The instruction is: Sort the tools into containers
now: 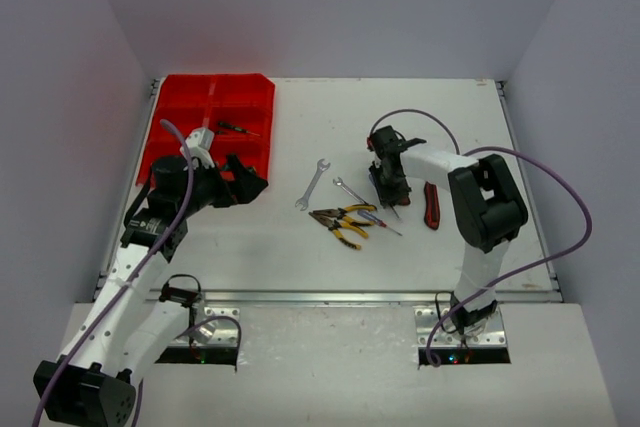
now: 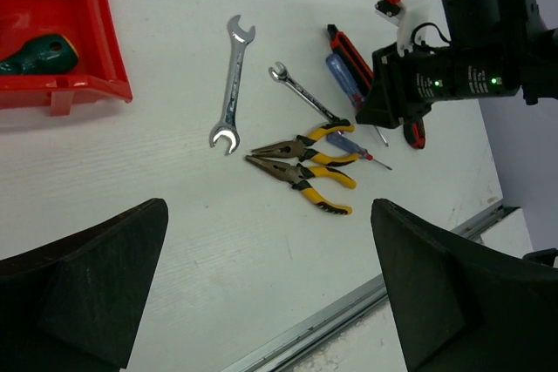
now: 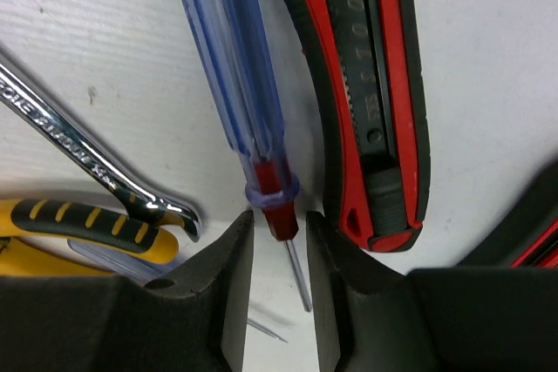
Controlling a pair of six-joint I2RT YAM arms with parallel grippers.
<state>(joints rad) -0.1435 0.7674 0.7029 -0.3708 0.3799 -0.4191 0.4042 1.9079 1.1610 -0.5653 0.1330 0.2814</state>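
Note:
The red organiser tray (image 1: 190, 107) sits at the far left, and a green-handled screwdriver (image 2: 39, 54) lies in its near compartment. My left gripper (image 1: 250, 185) hangs open and empty beside the tray's near right corner. My right gripper (image 3: 279, 241) is low over the tool pile. Its jaws stand narrowly apart on either side of the red neck of the blue-red screwdriver (image 3: 231, 84), with a small gap on each side. A red-black cutter (image 3: 366, 84) lies right beside that screwdriver. Two silver wrenches (image 1: 312, 184) (image 1: 350, 190) and yellow-black pliers (image 1: 342, 219) lie to the left.
A second red-black cutter (image 1: 431, 205) lies right of my right gripper. A slim screwdriver shaft (image 2: 370, 156) pokes out by the pliers. The table's metal front rail (image 2: 349, 311) runs below the left gripper. Walls close the table on three sides.

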